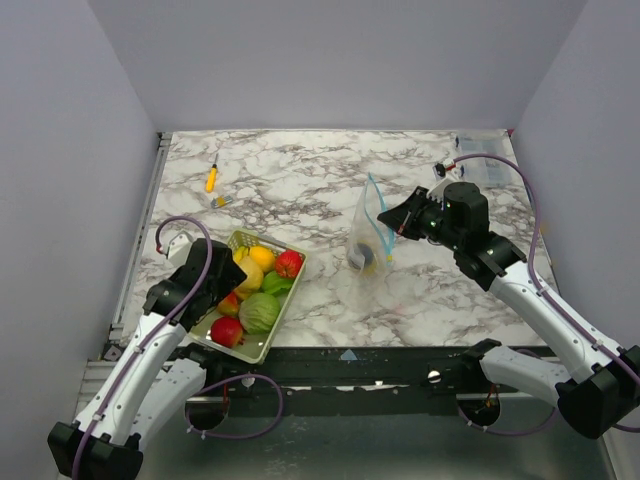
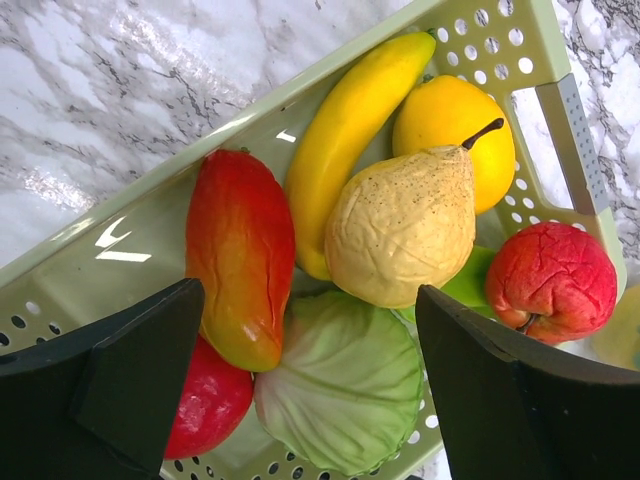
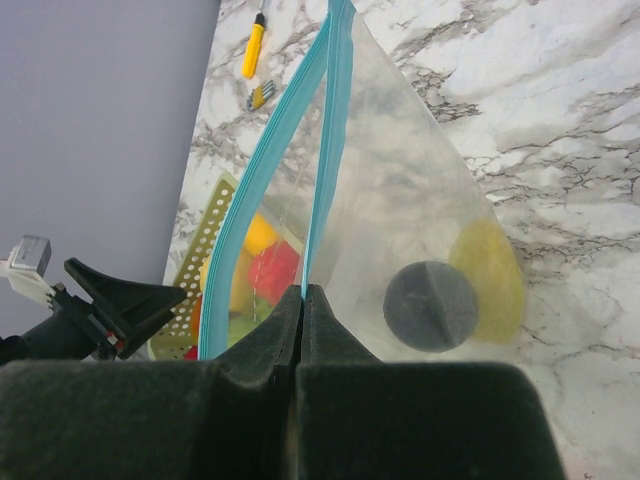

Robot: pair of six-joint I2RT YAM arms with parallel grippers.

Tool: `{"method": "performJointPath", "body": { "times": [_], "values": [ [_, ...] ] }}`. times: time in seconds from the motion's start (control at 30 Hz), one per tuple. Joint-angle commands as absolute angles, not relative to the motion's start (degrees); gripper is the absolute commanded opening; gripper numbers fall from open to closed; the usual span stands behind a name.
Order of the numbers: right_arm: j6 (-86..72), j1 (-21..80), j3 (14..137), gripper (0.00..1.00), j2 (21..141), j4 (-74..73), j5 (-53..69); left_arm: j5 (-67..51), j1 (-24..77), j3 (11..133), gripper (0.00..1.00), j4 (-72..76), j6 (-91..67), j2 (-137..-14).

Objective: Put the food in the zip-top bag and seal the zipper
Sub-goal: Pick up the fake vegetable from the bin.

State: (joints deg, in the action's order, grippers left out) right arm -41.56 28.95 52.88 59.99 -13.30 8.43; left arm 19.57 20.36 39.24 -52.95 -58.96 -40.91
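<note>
Right gripper (image 3: pixel 302 298) clamps the zipper (image 3: pixel 324 150), zip-top bag (image 1: pixel 362 235) gaping toward nine o'clock. Left gripper (image 2: pixel 308 300), spread wide, hangs over the food (image 2: pixel 400 225).

You overlook the counter (image 1: pixel 300 170) from behind; left wrist sits close over the basket (image 2: pixel 60 290), which right wrist sees through the zip-top bag (image 3: pixel 400 200).

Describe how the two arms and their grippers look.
Both arms match: left arm and right arm have white link shells with black joints, and a purple cable loops along each. The left gripper and right gripper have matte black, wedge-shaped fingers.
</note>
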Motion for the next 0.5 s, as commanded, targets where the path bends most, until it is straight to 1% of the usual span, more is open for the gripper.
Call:
{"method": "performJointPath", "body": {
  "times": [0.0, 0.1, 0.17, 0.27, 0.33, 0.47],
  "values": [
    [-41.89, 29.39, 52.17, 0.01, 59.94, -12.66, 8.85, 22.16, 20.18, 38.66, 0.79, -53.44, -58.77, -38.87],
    [-41.78, 29.36, 52.12, 0.01, 60.03, -12.65, 8.92, 21.93, 20.15, 37.62, 0.74, -51.46, -57.04, -37.38],
    [-41.79, 29.44, 52.01, 0.01, 60.04, -12.58, 8.75, 20.31, 20.21, 36.99, 0.72, -49.09, -54.56, -37.17],
    [-41.86, 29.43, 52.02, 0.01, 60.19, -12.48, 8.96, 11.41, 20.21, 36.49, 0.73, -43.46, -47.14, -37.69],
    [-41.91, 29.44, 52.11, 0.00, 60.29, -12.55, 9.10, 6.20, 20.21, 35.75, 0.76, -41.17, -44.26, -37.79],
    [-41.78, 29.41, 52.43, 0.01, 60.59, -12.57, 9.00, 0.06, 20.19, 32.79, 0.93, -39.37, -41.64, -38.05]
  ]
}}
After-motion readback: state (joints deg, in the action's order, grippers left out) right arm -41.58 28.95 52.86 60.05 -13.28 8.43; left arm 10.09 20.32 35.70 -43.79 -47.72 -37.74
